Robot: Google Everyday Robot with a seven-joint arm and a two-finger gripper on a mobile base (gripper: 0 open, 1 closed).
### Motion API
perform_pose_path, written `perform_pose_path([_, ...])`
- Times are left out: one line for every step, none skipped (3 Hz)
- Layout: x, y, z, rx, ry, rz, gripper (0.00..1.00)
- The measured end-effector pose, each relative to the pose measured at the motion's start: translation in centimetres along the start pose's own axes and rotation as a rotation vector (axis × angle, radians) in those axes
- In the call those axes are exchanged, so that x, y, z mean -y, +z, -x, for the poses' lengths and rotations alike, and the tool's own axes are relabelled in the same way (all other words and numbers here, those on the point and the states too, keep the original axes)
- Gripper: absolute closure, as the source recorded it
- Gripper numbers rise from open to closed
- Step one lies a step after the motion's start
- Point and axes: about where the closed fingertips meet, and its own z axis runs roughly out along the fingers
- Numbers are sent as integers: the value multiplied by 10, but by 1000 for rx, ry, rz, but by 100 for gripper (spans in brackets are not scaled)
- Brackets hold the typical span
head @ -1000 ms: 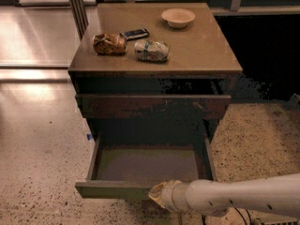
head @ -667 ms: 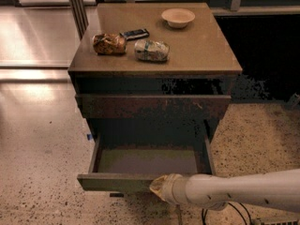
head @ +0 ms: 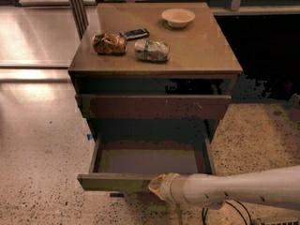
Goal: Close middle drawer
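The middle drawer (head: 117, 182) stands pulled far out of the dark-brown cabinet (head: 197, 55), and its olive-brown floor (head: 150, 161) looks empty. My gripper (head: 157, 185) is at the end of a pale arm reaching in from the right. It is pressed against the outside of the drawer's front slab, right of its middle. The taller uppermost front (head: 150, 107) above sits slightly out from the cabinet. The lowest front is hidden under the open drawer.
On the cabinet top are a pale bowl (head: 178, 17), a dark flat device (head: 135, 33), a brown snack bag (head: 109, 43) and a pale wrapped packet (head: 151, 50). A metal post (head: 77, 6) stands behind left. Cables (head: 225, 212) lie on the speckled floor under the arm.
The gripper has moved a little toward the cabinet, against the drawer front. The drawer front has slid slightly inward.
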Motion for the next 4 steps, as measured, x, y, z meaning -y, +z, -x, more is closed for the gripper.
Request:
perform_pose_path([8,5,2,0,-9,-15,100])
perform_pose_path([49,18,6,3,-9,-59,100])
perform_pose_path([49,18,6,3,-9,-59,100])
perform_pose_path([67,22,10,9,-1,-82,100])
